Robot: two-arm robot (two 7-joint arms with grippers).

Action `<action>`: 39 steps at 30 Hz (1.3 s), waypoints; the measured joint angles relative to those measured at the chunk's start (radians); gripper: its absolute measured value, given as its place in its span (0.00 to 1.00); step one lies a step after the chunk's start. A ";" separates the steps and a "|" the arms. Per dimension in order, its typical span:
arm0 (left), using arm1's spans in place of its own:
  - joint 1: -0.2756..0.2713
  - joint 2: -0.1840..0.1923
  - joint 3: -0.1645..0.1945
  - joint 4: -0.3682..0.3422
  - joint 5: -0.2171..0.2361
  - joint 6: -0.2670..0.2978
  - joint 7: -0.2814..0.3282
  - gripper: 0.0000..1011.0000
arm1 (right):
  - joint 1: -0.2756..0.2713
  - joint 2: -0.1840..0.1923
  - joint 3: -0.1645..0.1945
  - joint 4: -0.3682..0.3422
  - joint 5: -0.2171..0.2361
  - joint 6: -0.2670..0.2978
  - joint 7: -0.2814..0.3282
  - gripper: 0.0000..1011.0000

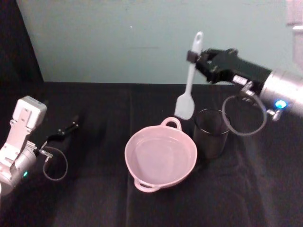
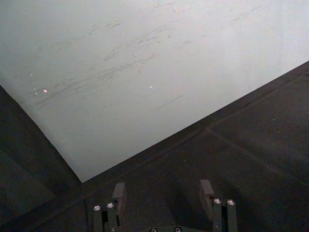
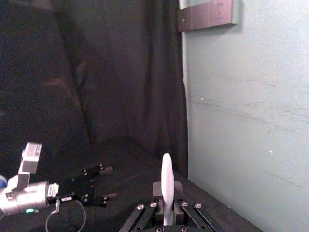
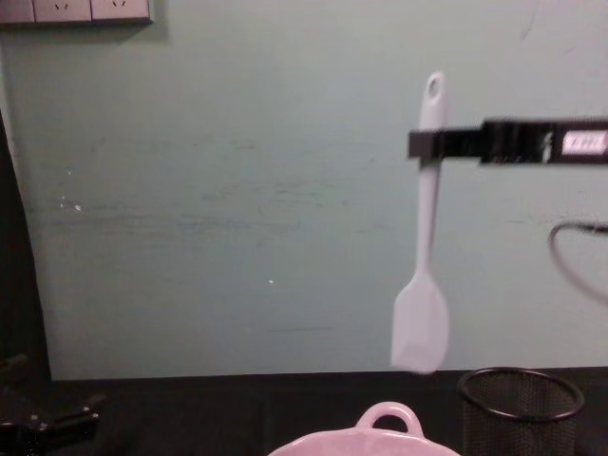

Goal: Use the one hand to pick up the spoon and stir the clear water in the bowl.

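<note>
A pale pink round bowl (image 1: 128, 156) of clear water sits nearest on the black cloth-covered counter (image 1: 85, 198), with a black wire-mesh cup (image 1: 210, 133) just beside it on the right. Above them the black right gripper (image 1: 193, 56) has its jaws pinching the white plastic spoon (image 1: 188, 80) high on the slim handle, just under the oval hole. The spoon hangs upright, head down, clear above the bowl's far rim. The dark left gripper (image 1: 71, 126) sits low at the left, jaws spread.

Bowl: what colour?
The bowl is pale pink; the head view shows it best.
</note>
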 joint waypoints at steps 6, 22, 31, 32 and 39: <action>0.000 0.000 0.000 0.000 0.000 0.000 0.000 0.99 | -0.022 -0.043 -0.031 0.051 -0.053 -0.076 0.020 0.11; 0.000 0.000 0.000 0.000 0.000 0.000 0.000 0.99 | -0.047 -0.119 -0.077 0.155 -0.164 -0.159 0.060 0.11; 0.000 0.000 0.000 0.000 0.000 0.000 0.000 0.99 | -0.053 -0.131 -0.068 0.164 -0.165 -0.158 0.070 0.11; 0.000 0.000 0.000 0.000 0.000 0.000 0.000 0.99 | -0.053 -0.131 -0.068 0.164 -0.165 -0.158 0.070 0.11; 0.000 0.000 0.000 0.000 0.000 0.000 0.000 0.99 | -0.053 -0.129 -0.068 0.162 -0.164 -0.158 0.069 0.11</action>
